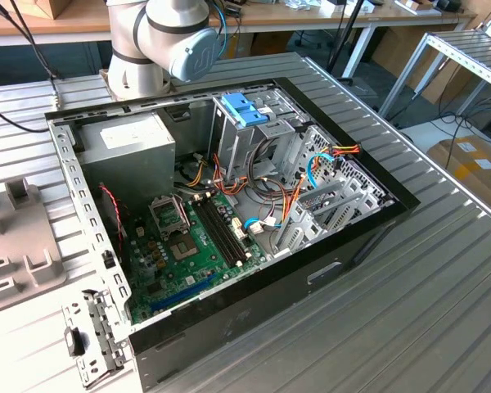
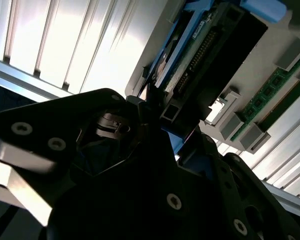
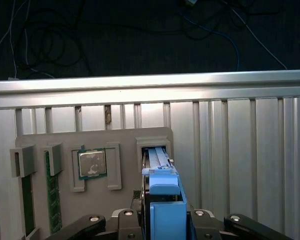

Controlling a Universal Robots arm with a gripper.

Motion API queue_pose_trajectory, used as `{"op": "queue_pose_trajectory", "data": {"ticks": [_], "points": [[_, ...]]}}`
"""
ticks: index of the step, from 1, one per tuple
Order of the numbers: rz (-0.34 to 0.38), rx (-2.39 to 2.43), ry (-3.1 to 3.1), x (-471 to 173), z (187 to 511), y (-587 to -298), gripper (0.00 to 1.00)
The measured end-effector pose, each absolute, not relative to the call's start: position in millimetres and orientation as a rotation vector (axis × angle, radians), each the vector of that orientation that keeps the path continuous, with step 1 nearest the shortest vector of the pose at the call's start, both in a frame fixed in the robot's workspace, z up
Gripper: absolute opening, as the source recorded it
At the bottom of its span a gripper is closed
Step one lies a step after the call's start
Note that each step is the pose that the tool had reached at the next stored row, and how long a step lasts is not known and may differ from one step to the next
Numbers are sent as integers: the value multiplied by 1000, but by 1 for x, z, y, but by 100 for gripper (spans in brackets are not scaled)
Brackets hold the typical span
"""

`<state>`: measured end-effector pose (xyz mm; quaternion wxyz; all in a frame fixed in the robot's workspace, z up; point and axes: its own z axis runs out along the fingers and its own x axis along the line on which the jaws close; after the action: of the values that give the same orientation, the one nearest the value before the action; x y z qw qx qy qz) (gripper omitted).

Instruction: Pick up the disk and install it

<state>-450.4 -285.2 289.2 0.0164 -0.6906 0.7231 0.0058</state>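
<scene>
The disk [image 3: 162,185], a dark drive in a bright blue carrier with a blue end tab, stands on edge in a slot of the grey parts tray [image 3: 125,140]. My gripper [image 3: 164,222] has its black fingers pressed against both sides of the carrier. In the second wrist view the disk [image 2: 210,45] sticks out past the gripper [image 2: 162,117], connector edge showing. The exterior view has the arm's base and elbow [image 1: 180,41] behind the open computer case [image 1: 376,237].
The tray also carries a processor chip [image 3: 92,163] and green memory sticks [image 3: 52,190]. Inside the case are a motherboard [image 1: 188,246], a grey power supply [image 1: 135,143], loose cables and a drive cage with a light-blue latch [image 1: 245,110]. The tray [image 1: 16,246] lies at the exterior view's left.
</scene>
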Motion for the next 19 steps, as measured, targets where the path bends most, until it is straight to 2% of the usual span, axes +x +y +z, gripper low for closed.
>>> {"op": "queue_pose_trajectory", "data": {"ticks": [19], "points": [[18,-2147,2249,-450,300,-285,37]]}}
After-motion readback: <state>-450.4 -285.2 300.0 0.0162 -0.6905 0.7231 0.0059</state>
